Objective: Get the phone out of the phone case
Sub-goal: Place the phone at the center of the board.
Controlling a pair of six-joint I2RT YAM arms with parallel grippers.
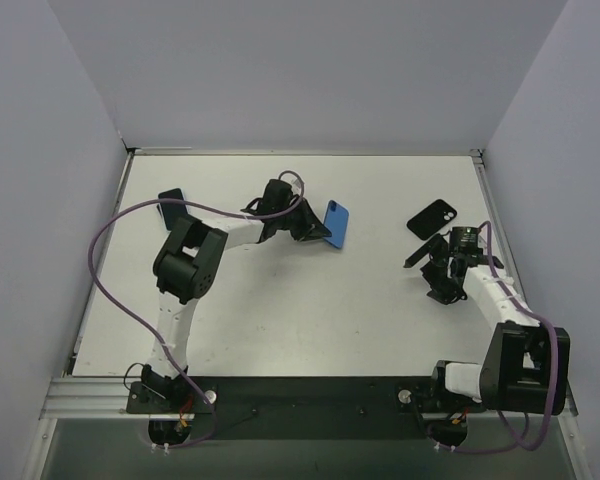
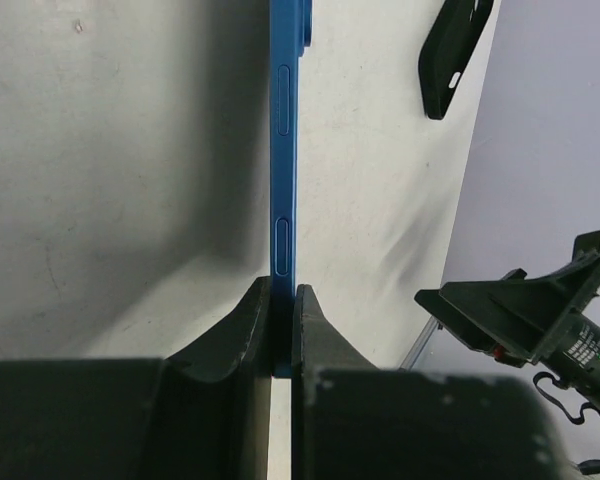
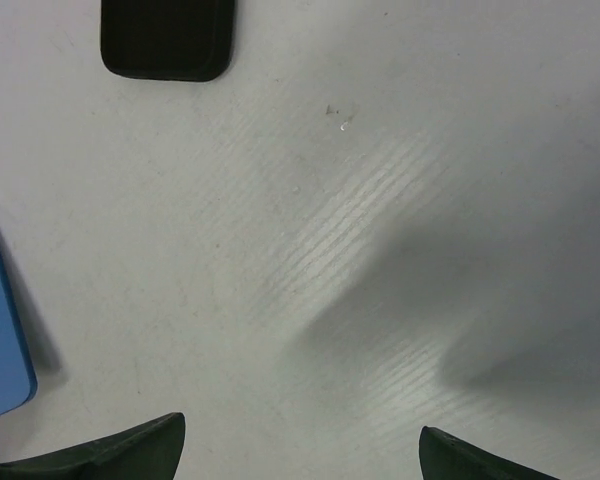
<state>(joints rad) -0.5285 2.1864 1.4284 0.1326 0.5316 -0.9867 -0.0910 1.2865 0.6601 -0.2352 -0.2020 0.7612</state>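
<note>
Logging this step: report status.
Left gripper shut on phone. Right gripper open, empty. Case lies apart on table. Nothing blocking.

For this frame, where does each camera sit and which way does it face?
Top external: above and behind the bases, looking down on the table, left arm and right arm in view.
Left wrist: on the left gripper, looking along its jaws, shut on the blue phone held edge-on.
Right wrist: on the right gripper, facing down at the table; only its open jaws' tips show.
Shared: blue phone in all three; black case too.
</note>
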